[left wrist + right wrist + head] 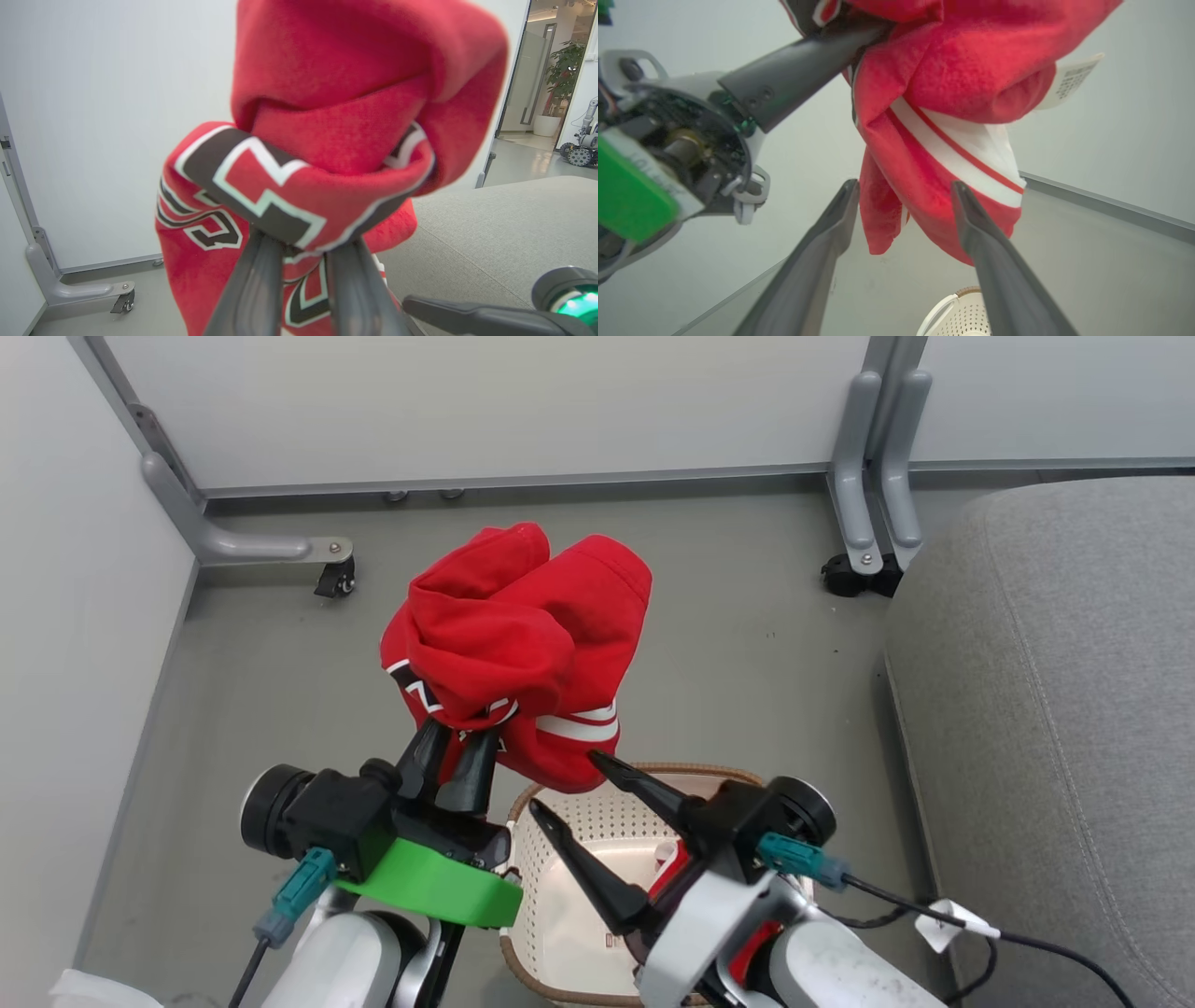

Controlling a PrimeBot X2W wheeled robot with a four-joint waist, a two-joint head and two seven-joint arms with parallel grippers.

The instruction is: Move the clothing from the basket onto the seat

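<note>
Left end effector (459,733) tight on clothing (518,635) above basket (611,826) rim; right end effector (565,781) wide, seat (1055,709) rt.

L gripper (459,735): two long dark-grey tapered fingers (471,773), two small screws (759,95) near one finger's base. Behind fingers, black housing (345,812) w/ round black end cap (266,807). Under finger base, bright green plastic cover (434,887). Beside it, teal plug (301,887) + thin dark lead. Further back, pale glossy forearm (336,961). R gripper (563,781): same dark pointed fingers, black block behind, second teal plug (789,857) w/ black cable (1046,947) carrying white tag (948,919). Silver-grey plate (700,924) below finger base, then white scuffed forearm (840,975). Green-lit ring (577,301) on round end behind R fingers.
</note>
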